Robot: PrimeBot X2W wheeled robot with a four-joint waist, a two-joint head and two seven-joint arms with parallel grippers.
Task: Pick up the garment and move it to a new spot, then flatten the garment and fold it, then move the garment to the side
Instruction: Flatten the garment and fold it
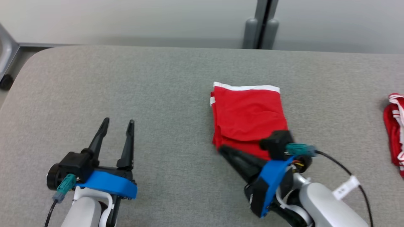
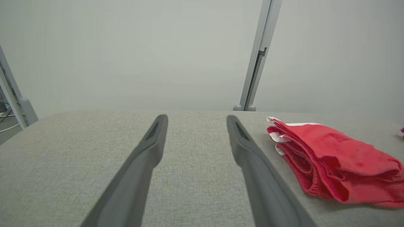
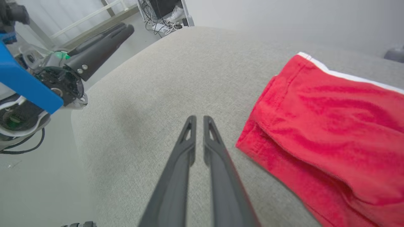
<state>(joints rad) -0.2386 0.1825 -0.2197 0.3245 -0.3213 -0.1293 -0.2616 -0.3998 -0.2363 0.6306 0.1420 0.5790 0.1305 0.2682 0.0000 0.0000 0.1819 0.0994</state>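
The right gripper [image 1: 221, 149] reached low over the grey fabric-covered table [image 1: 151, 78], its forearm angled in from the near right of the folded red garment with white trim [image 1: 247, 115]. Its two dark fingers [image 3: 217, 157] were clenched together with nothing between them, and their tips hovered near the garment's near-left corner, above the table. The left gripper [image 1: 118, 121] stood well to the left of the garment, fingers released and spread wide, pointing away from the robot, with nothing in them.

The garment lay flat on the table in a layered rectangle, its white band along the far edge. A second red-and-white bundle of cloth [image 1: 394, 129] sat well to the garment's right, at the table's edge. That made two red pieces of cloth and two grippers.
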